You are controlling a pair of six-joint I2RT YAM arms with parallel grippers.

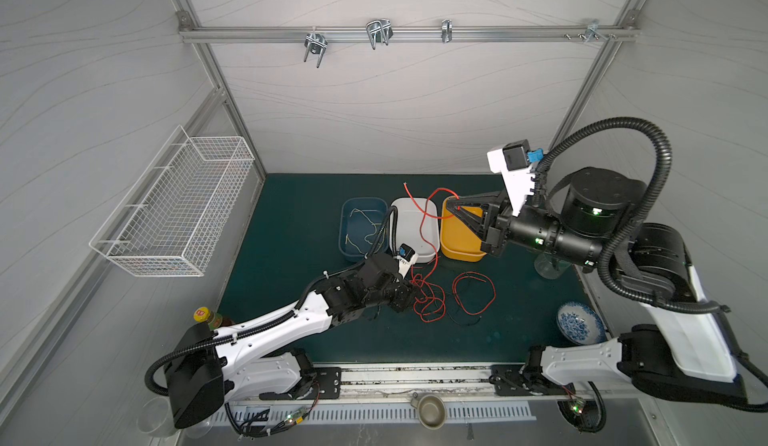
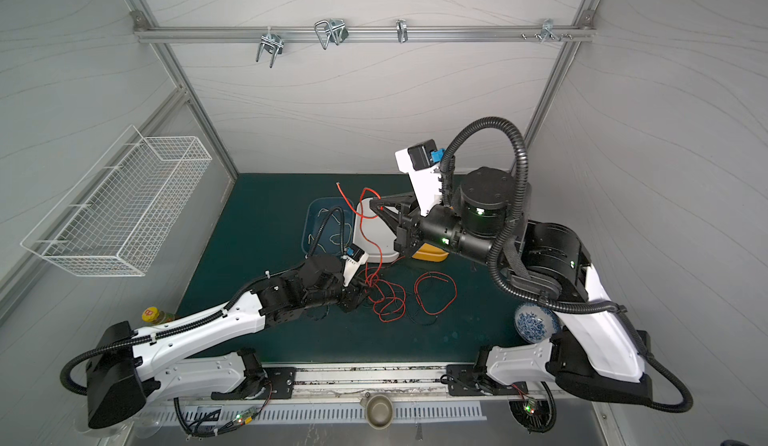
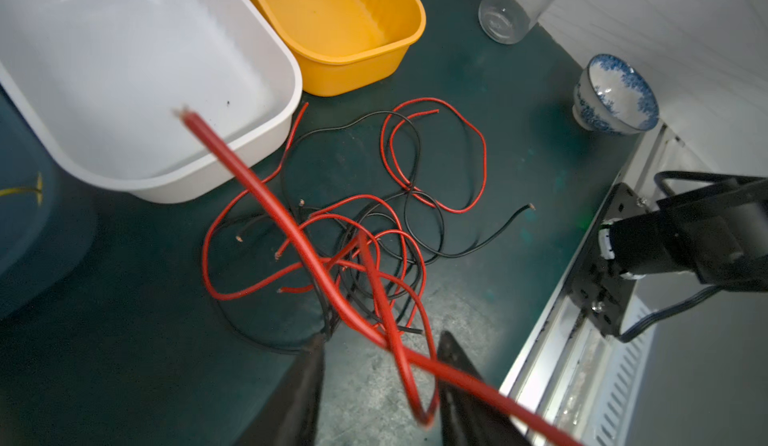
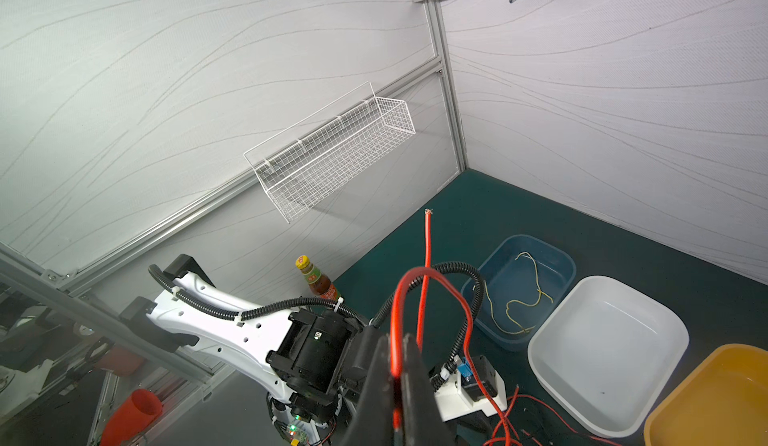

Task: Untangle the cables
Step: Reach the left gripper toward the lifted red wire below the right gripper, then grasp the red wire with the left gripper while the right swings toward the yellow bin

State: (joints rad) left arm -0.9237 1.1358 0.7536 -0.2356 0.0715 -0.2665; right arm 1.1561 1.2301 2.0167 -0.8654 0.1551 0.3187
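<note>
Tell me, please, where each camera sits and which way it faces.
Top views: overhead, looking down on the mat, left arm and right arm in frame.
Left wrist: on the left arm, looking down at the cables; the open left gripper shows.
Right wrist: raised, facing the wire basket; the right gripper pinches a red cable.
Shared: all see the white bin.

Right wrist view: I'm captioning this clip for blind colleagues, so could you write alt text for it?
The right pincer is shut on a red cable, which arches above the tips with its free end pointing up. Beyond it are the left arm, a blue bin holding pale yellow cables, and a white bin on the green mat.
</note>
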